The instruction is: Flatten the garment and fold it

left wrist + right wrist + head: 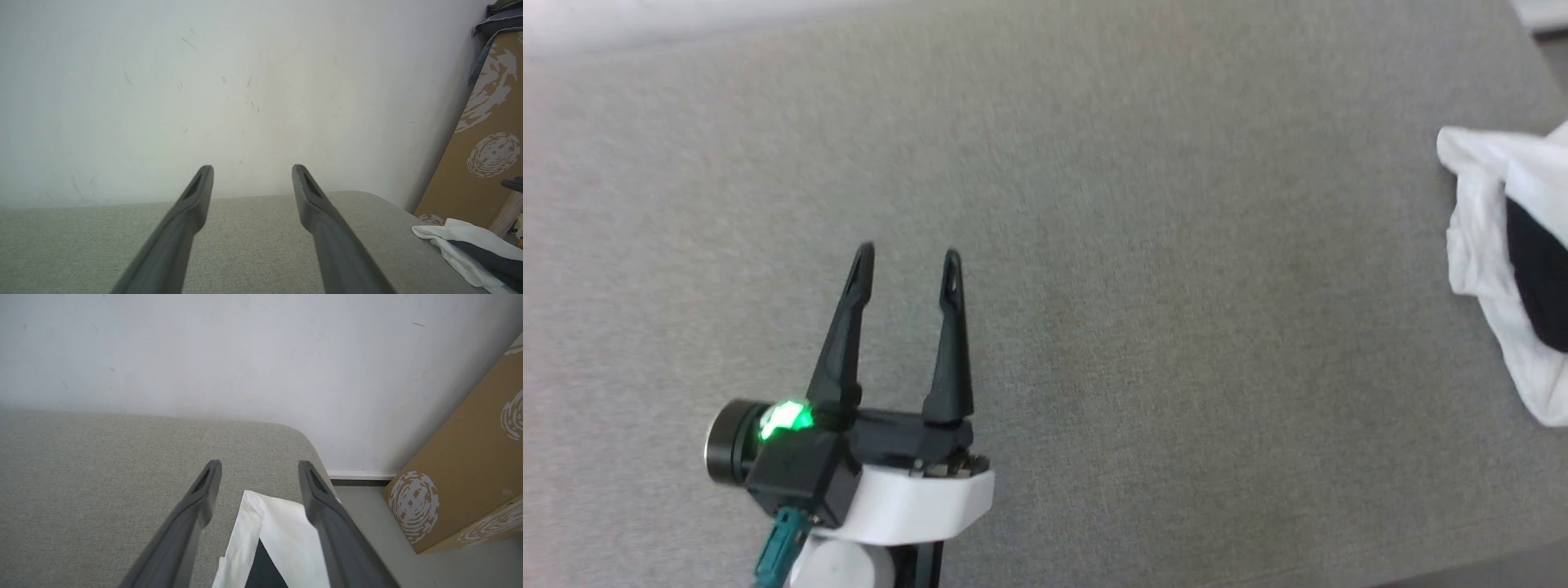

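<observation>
Left gripper (908, 255): jaws apart, empty, over bare grey cushion (1143, 269), well apart from the garment (1482, 245). Right gripper (260, 469): jaws apart too, nothing clamped. In its wrist view the fingers point nearly level, with a white corner of the shirt seen between and beyond them, and they are too high to touch it. The garment sits bunched at the cushion's right end near the rounded corner, white layers over a black patch, not flattened, so the task looks barely begun. Main risk, as I judge it: the cloth is close to the edge with floor (441, 563) and a cardboard box (461, 477) just past it, so a pull or sweep to the right could drag it off. Second: the layers are stacked, so a pinch here may take several plies and lift a lump rather than spread it. Third: the head view cuts off most of the shirt and is blurred, so sleeve and hem positions are unknown and picking corners would be guesswork. The left arm needs a long reach across.
</observation>
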